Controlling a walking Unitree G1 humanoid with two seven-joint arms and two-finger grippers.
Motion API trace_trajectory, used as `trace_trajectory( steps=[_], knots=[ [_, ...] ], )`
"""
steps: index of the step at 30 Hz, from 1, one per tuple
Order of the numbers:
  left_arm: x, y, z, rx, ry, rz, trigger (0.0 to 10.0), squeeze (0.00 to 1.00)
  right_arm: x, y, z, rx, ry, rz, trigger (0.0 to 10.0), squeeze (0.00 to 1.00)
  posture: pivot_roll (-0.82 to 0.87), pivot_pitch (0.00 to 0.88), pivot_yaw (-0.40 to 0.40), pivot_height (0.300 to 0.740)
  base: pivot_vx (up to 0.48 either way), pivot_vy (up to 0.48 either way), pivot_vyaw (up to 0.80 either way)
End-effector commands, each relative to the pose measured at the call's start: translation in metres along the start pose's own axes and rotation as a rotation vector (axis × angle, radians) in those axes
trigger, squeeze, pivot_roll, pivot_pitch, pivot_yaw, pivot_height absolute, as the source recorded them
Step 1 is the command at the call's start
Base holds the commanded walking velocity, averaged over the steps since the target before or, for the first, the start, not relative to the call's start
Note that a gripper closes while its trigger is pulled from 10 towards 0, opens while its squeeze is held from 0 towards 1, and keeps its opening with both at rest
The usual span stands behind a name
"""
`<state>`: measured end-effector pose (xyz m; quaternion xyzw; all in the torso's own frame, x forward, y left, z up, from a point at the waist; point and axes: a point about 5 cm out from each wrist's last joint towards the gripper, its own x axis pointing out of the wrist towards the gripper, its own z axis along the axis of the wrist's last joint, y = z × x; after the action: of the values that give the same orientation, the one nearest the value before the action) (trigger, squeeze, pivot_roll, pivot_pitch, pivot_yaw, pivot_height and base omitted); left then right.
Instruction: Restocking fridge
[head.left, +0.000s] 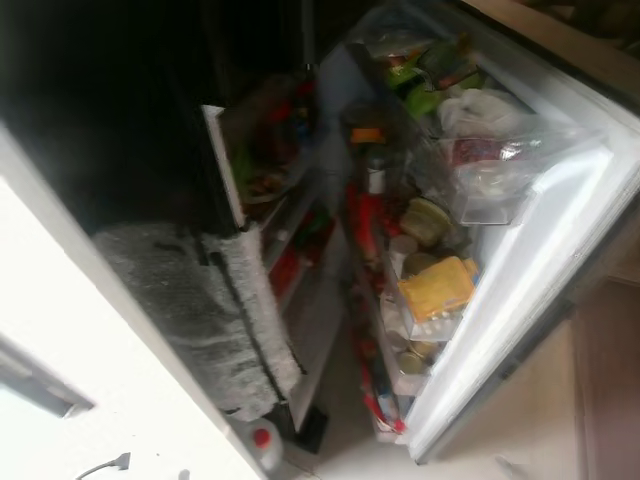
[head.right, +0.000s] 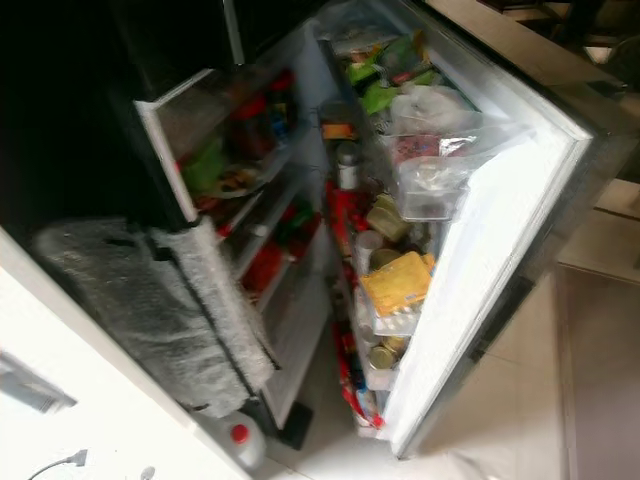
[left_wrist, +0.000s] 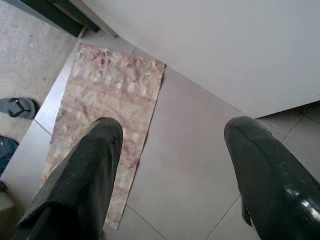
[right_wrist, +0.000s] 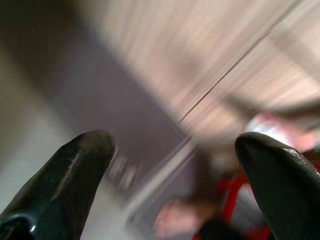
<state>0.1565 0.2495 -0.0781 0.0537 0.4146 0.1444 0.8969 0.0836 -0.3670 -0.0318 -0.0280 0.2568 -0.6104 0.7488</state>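
Open fridge (head.right: 300, 250) ahead, its door (head.right: 500, 260) swung to the right, racks crowded with jars and a yellow packet (head.right: 397, 283). Left gripper (left_wrist: 172, 150) fingers apart above floor tiles and a mat (left_wrist: 107, 110); right gripper (right_wrist: 175, 150) fingers apart, surroundings blurred.

Pale tiled floor (left_wrist: 195, 165) (worn rug (left_wrist: 107, 115) on it)

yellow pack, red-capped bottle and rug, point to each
yellow pack (head.right: 396, 282), right eye view, middle of its face
red-capped bottle (head.right: 239, 434), right eye view, on the cap
rug (left_wrist: 112, 95), left wrist view, upper middle of it
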Motion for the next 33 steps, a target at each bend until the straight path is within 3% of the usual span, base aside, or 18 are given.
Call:
trace_trajectory(
  steps=[1,7,10,13,16,21,26,29,30,33],
  knots=[
    [0.0,-0.008,0.0,0.006,0.004,-0.017,10.0,0.0,-0.022,0.019,-0.024,0.009,0.087,0.054,10.0,0.0,-0.08,0.01,0.051,0.74,0.0,0.0,0.0],
    [0.0,-0.006,0.001,0.011,0.005,-0.017,10.0,0.0,-0.014,0.018,-0.01,0.035,0.034,0.083,10.0,0.0,-0.08,0.005,0.055,0.74,0.0,0.0,0.0],
    [0.001,-0.006,0.001,0.013,0.004,-0.017,10.0,0.0,-0.012,0.026,0.001,-0.025,-0.043,0.155,10.0,0.0,-0.08,0.005,0.057,0.74,0.0,0.0,0.0],
    [0.001,-0.006,0.002,0.015,0.004,-0.018,10.0,0.0,-0.01,0.036,0.017,-0.038,-0.118,0.207,10.0,0.0,-0.08,0.009,0.06,0.74,0.0,0.0,0.0],
    [0.001,-0.006,0.002,0.017,0.004,-0.019,10.0,0.0,-0.008,0.043,0.033,0.013,-0.164,0.216,10.0,0.0,-0.09,0.008,0.061,0.74,0.0,0.0,0.0],
    [0.001,-0.007,0.001,0.025,0.011,-0.023,10.0,0.0,-0.003,0.057,0.078,0.042,-0.347,0.349,10.0,0.0,-0.08,0.013,0.06,0.74,0.0,0.0,0.0],
    [0.0,-0.006,-0.002,0.03,0.019,-0.024,10.0,0.0,0.01,0.042,0.105,0.077,-0.422,0.311,10.0,0.0,-0.09,0.018,0.061,0.74,0.0,0.0,0.0],
    [-0.001,-0.005,-0.005,0.033,0.032,-0.026,10.0,0.0,0.014,0.047,0.125,0.155,-0.43,0.47,10.0,0.0,-0.09,0.02,0.061,0.74,0.0,0.0,0.0],
    [-0.001,-0.004,-0.006,0.035,0.036,-0.027,10.0,0.0,0.012,0.053,0.134,0.126,-0.464,0.566,10.0,0.0,-0.09,0.02,0.061,0.74,0.0,0.0,0.0],
    [-0.001,-0.004,-0.008,0.039,0.043,-0.03,10.0,0.0,0.009,0.059,0.143,0.077,-0.494,0.646,10.0,0.0,-0.1,0.024,0.061,0.74,0.0,0.0,0.0]
  ],
)
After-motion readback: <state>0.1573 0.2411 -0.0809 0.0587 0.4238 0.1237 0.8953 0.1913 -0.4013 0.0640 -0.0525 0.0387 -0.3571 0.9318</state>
